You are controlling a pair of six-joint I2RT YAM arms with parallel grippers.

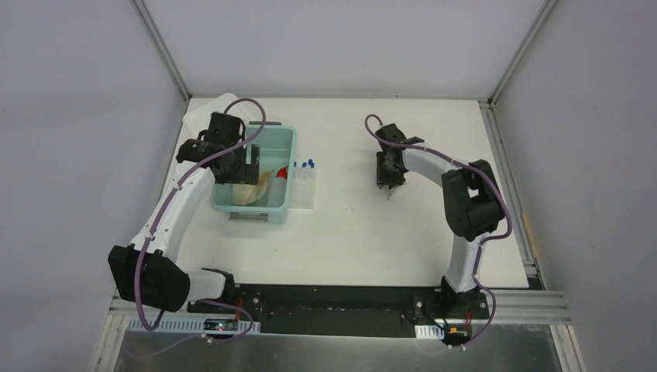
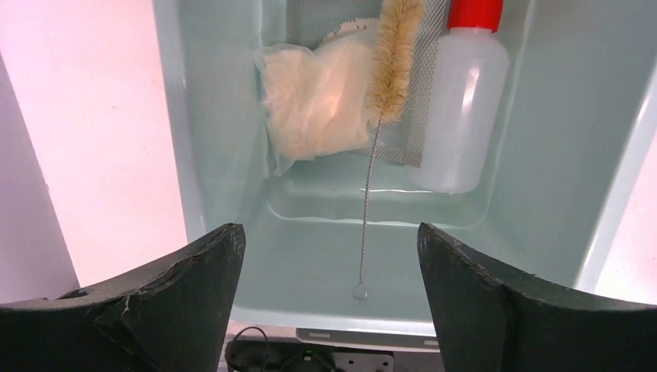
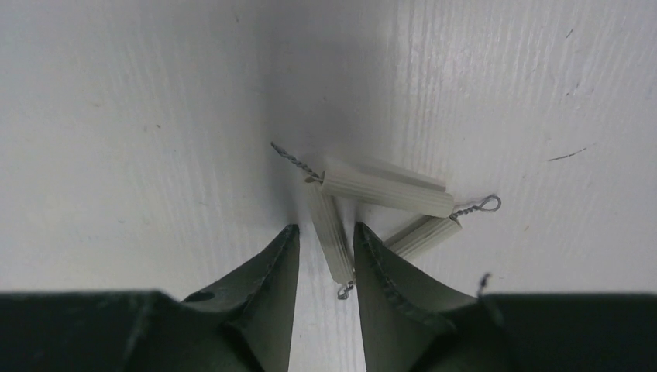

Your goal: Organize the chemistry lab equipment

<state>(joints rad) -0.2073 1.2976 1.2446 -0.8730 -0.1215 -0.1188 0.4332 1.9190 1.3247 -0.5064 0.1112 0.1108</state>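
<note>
Teal bin [image 1: 256,211] at nine o'clock on the table [image 1: 349,240], with the tube rack [image 1: 304,186] just beside it at three o'clock. The left gripper [image 2: 327,232] hangs wide open and empty over the bottle [image 2: 465,108] and brush [image 2: 393,62] inside. At two o'clock of centre, the right gripper [image 3: 325,229] is narrowed around one rod of the wire triangle [image 3: 387,192]; whether it pinches is unclear.

Top view over table [image 1: 349,232], right wrist apparently close above it, left above bin [image 2: 542,155] (shared overhead)

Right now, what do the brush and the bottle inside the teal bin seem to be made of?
Brush: tan fibre bristles, matte and fuzzy, on a twisted wire that looks like metal, with a loop at the end. Bottle: likely plastic, translucent milky white with a soft sheen, and an opaque red cap.
</note>
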